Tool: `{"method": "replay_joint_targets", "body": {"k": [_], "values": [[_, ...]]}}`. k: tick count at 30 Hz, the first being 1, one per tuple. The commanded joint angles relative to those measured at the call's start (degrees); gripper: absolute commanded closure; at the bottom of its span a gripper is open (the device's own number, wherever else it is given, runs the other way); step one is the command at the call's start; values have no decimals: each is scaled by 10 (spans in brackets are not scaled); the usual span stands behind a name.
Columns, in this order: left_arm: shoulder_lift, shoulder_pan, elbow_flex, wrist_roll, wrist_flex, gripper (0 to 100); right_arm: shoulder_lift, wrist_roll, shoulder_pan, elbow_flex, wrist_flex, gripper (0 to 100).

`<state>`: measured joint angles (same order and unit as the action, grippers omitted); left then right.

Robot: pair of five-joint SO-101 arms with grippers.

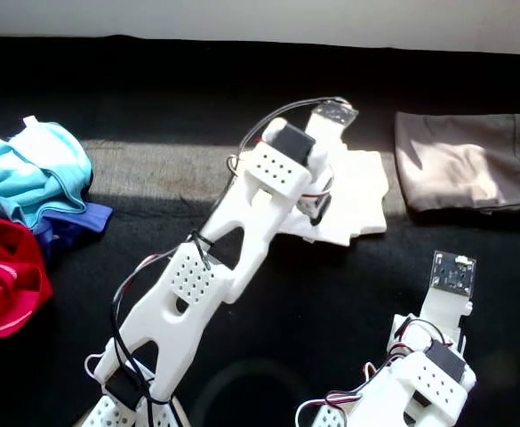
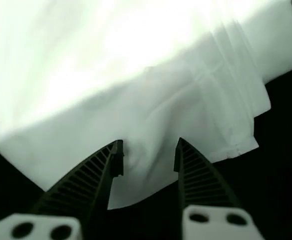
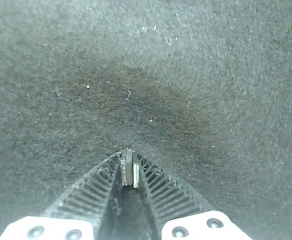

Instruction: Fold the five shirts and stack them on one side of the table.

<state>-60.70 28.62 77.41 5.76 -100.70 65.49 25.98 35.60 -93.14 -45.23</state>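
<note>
Left pincer (image 2: 148, 146) parted over white shirt (image 2: 136, 75), right pincer (image 3: 130, 167) closed, empty

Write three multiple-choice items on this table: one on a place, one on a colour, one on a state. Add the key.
1. Where does the folded grey shirt lie?
A. Flat on the table, beside the white shirt
B. In the heap with the red shirt
C. In the right pincer

2. What colour is the shirt under the left pincer?
A. Red
B. White
C. Grey

3. In what state is the right pincer?
A. Wide open
B. Shut on a shirt
C. Shut on nothing

Key:
1 A: the high view shows it lying flat on its own next to the white shirt.
2 B: the left wrist view shows white cloth beneath the open jaws.
3 C: the right wrist view shows its tips together above the bare table cover.
</note>
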Motion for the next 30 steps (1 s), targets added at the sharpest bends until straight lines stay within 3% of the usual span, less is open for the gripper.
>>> {"method": "replay_joint_targets", "body": {"k": [1, 4, 8, 11, 17, 23, 30], "values": [[103, -3, 6, -4, -6, 819, 1, -5, 15, -7, 10, 992], [164, -17, -4, -13, -7, 819, 1, -7, 12, 25, -38, 989], [226, -84, -113, -37, -8, 819, -4, -61, -19, 161, -151, 963], [294, -141, -236, -37, -7, 819, -5, -84, -87, 280, -227, 906], [485, -213, -502, -43, -4, 819, -112, -170, -256, 451, -270, 902], [629, -295, -844, -62, 182, 819, -350, -241, -352, 627, -276, 897], [694, -417, -1094, -62, 387, 819, -587, -244, -368, 800, -293, 896]]}}
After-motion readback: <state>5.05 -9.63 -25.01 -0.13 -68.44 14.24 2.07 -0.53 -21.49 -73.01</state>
